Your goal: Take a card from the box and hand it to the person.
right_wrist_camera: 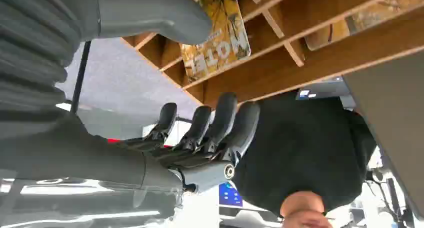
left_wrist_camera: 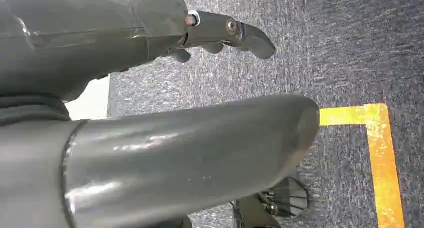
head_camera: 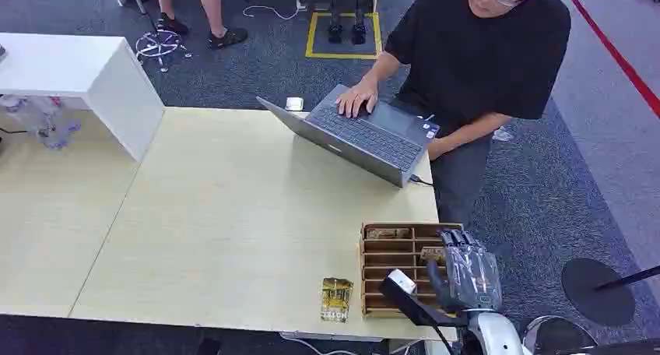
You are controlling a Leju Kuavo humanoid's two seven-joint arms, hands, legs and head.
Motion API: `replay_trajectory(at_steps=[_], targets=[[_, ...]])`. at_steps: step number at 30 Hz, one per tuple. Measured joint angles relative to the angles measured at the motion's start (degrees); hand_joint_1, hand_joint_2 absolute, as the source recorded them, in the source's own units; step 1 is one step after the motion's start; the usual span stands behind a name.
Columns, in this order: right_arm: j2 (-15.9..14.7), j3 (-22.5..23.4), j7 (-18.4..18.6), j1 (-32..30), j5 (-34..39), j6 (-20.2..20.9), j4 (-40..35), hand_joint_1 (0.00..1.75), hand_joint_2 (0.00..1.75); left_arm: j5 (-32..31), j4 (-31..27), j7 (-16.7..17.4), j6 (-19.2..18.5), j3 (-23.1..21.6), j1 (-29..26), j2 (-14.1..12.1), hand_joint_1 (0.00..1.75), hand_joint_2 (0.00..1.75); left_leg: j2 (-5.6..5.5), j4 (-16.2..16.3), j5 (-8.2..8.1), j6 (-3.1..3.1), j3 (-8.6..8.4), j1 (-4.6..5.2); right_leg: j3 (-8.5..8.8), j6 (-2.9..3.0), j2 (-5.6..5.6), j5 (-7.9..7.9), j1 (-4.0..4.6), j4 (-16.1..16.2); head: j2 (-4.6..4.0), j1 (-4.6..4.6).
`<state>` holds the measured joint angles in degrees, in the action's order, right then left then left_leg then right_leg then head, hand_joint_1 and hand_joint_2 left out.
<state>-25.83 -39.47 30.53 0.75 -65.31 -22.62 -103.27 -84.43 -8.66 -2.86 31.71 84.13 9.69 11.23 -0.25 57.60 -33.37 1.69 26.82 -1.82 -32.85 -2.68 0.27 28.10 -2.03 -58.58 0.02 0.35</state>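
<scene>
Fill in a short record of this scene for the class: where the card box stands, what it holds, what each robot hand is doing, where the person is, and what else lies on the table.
box: wooden slotted box near the table's front right corner
contents: cards in some slots, one yellow card close to the thumb
right hand: right hand over the box, fingers apart, holding nothing
left hand: left hand over grey carpet, empty
person: person at the far edge, typing on a laptop
loose item: yellow card pack left of the box

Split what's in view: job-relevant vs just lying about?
Job:
- slotted brown wooden box
- yellow printed cards in its slots
- right hand, over the box, holding nothing
- person in black T-shirt, the recipient

Lying about:
- grey open laptop
- yellow card pack on the light wooden table, beside the box
- white side table
</scene>
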Motion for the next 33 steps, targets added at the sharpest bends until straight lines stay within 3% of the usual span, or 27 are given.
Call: replay_trajectory(at_steps=[6, 24, 30, 31, 33], targets=[[-0.02, -0.72, 0.57, 0.29, -1.73, 1.16, 0.52, 0.91, 1.75, -0.02, 0.0, 0.0, 0.02, 0.0, 0.0, -0.02, 0.0, 0.0, 0.0, 0.0, 0.0, 0.0, 0.0, 0.0, 0.0, 0.0, 0.0, 0.0, 0.0, 0.0, 0.0, -0.02], [-0.11, -1.66, 1.09, 1.21, -3.28, 3.41, 1.97, 0.94, 1.75, 0.0, 0.0, 0.02, 0.09, 0.0, 0.0, -0.02, 0.0, 0.0, 0.0, 0.0, 0.0, 0.0, 0.0, 0.0, 0.0, 0.0, 0.0, 0.0, 0.0, 0.0, 0.0, 0.0], [-0.11, -1.68, 1.07, 1.3, -3.3, 3.5, 2.14, 1.1, 1.75, 0.0, 0.02, 0.0, 0.07, 0.0, 0.0, -0.02, 0.0, 0.0, 0.0, 0.0, 0.0, 0.0, 0.0, 0.0, 0.0, 0.0, 0.0, 0.0, 0.0, 0.0, 0.0, 0.0], [-0.11, -1.68, 1.07, 1.31, -3.3, 3.5, 2.21, 1.31, 1.75, 0.0, 0.02, 0.02, 0.07, 0.0, 0.0, -0.02, 0.0, 0.0, 0.0, 0.0, 0.0, 0.0, 0.0, 0.0, 0.0, 0.0, 0.0, 0.0, 0.0, 0.0, 0.0, 0.0], [-0.11, -1.7, 1.07, 1.37, -3.3, 3.5, 2.4, 1.36, 1.75, 0.0, 0.02, 0.02, 0.07, 0.0, 0.0, -0.02, 0.0, 0.0, 0.0, 0.0, 0.0, 0.0, 0.0, 0.0, 0.0, 0.0, 0.0, 0.0, 0.0, 0.0, 0.0, 0.0]])
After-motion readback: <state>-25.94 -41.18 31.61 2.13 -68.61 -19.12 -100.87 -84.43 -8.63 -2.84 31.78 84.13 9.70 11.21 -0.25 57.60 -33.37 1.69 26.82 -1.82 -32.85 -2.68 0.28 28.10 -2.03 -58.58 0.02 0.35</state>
